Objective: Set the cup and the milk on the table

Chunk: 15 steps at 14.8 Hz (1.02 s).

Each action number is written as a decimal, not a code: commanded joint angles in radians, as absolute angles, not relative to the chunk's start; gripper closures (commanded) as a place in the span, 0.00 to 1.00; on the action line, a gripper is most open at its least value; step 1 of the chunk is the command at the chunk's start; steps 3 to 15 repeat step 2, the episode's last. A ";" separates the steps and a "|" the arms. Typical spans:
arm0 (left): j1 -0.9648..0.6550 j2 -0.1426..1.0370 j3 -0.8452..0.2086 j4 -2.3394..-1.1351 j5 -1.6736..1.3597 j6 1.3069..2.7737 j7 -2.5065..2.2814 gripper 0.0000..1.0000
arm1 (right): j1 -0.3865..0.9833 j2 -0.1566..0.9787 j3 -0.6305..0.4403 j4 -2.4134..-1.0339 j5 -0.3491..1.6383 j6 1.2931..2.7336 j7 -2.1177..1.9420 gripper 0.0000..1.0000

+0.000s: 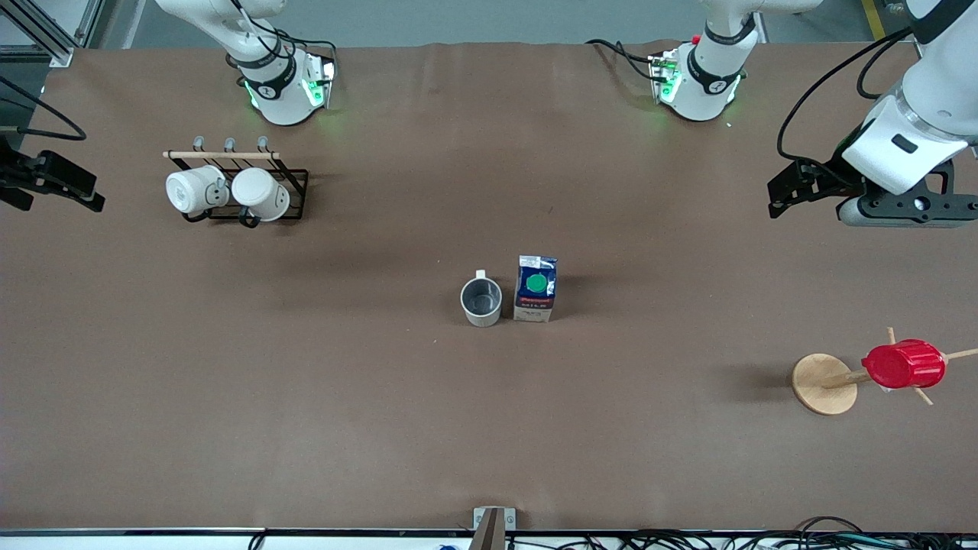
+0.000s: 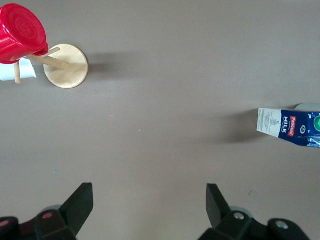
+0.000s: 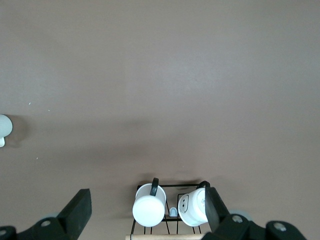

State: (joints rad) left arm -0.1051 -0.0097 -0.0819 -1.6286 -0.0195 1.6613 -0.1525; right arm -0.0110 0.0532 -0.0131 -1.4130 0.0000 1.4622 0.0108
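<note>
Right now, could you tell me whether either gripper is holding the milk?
No: the milk stands on the table beside the cup, with both the left gripper and right gripper open and empty.

A black wire rack point(image 1: 248, 200) with a wooden rail stands toward the right arm's end of the table, holding two white mugs point(image 1: 229, 192) side by side. Toward the left arm's end, a red ribbed cup point(image 1: 904, 364) hangs on a wooden peg stand point(image 1: 824, 384) with a round base.
</note>
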 commanded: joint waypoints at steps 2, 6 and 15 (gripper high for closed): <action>-0.107 -0.040 -0.077 -1.658 -0.037 1.684 -0.169 0.01 | -0.029 0.043 -0.005 -1.427 0.012 1.460 -0.002 0.00; -0.107 -0.040 -0.077 -1.658 -0.037 1.684 -0.169 0.01 | -0.029 0.043 -0.005 -1.427 0.012 1.460 -0.002 0.00; -0.107 -0.040 -0.077 -1.658 -0.037 1.684 -0.169 0.01 | -0.029 0.043 -0.005 -1.427 0.012 1.460 -0.002 0.00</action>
